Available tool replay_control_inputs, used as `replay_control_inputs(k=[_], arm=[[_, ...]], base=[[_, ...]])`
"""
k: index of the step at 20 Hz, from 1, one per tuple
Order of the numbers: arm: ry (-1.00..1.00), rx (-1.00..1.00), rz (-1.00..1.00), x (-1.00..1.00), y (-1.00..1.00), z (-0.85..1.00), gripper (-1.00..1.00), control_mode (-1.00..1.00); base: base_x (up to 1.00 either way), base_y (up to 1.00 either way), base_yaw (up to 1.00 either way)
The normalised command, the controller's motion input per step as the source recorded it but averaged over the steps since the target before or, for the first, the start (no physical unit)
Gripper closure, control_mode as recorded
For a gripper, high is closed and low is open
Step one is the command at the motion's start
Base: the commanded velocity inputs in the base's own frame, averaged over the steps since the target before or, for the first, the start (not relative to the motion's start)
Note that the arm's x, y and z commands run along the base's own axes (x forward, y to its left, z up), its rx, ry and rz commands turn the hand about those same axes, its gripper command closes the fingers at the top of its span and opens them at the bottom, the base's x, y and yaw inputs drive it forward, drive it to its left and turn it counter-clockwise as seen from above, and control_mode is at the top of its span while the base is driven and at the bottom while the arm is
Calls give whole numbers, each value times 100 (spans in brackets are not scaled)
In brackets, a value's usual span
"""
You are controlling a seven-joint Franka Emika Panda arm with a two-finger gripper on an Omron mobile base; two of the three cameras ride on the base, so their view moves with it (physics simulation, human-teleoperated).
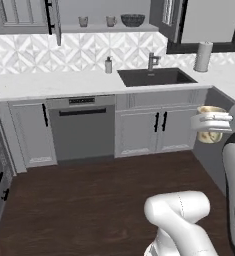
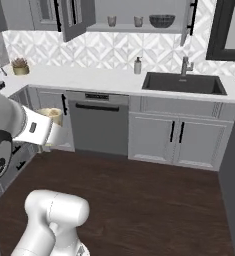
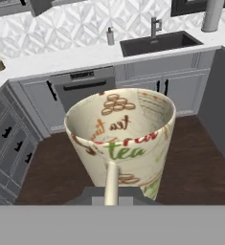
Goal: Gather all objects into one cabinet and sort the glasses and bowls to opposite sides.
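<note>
- The gripper (image 3: pixel 111 194) carries a cream-yellow cup (image 3: pixel 122 141) printed with "tea" lettering; in the hand view the cup stands upright with its mouth open to the camera and its handle running down toward the fingers.
- The fingers are pinching the cup at its handle side, nearly pressed together.
- In the left base view the cream-yellow cup (image 1: pixel 209 123) hangs in the air at the right edge, out in front of the grey base cabinets (image 1: pixel 154 131) and well above the dark wood floor (image 1: pixel 89 200).
- In the right base view the same cup (image 2: pixel 51 120) shows at the left, beside the dishwasher (image 2: pixel 98 125).
- The grey wall cabinet (image 1: pixel 104 10) stands with its doors open; on its shelf (image 1: pixel 106 28) sit two taupe-grey cups (image 1: pixel 83 21), (image 1: pixel 111 21) near each other, with a wide dark bowl (image 1: pixel 133 20) to their right.
- On the counter (image 1: pixel 64 80) a soap dispenser (image 1: pixel 108 65) stands to the left of the dark sink (image 1: pixel 155 76).
</note>
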Motion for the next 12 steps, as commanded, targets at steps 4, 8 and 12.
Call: replay_control_inputs(k=[4, 8, 12], arm=[[0, 0, 0, 0, 0, 0, 100, 100], [0, 0, 0, 0, 0, 0, 100, 100], [0, 0, 0, 0, 0, 0, 100, 100]], base=[[100, 68, -39], [98, 26, -11], [100, 2, 0]])
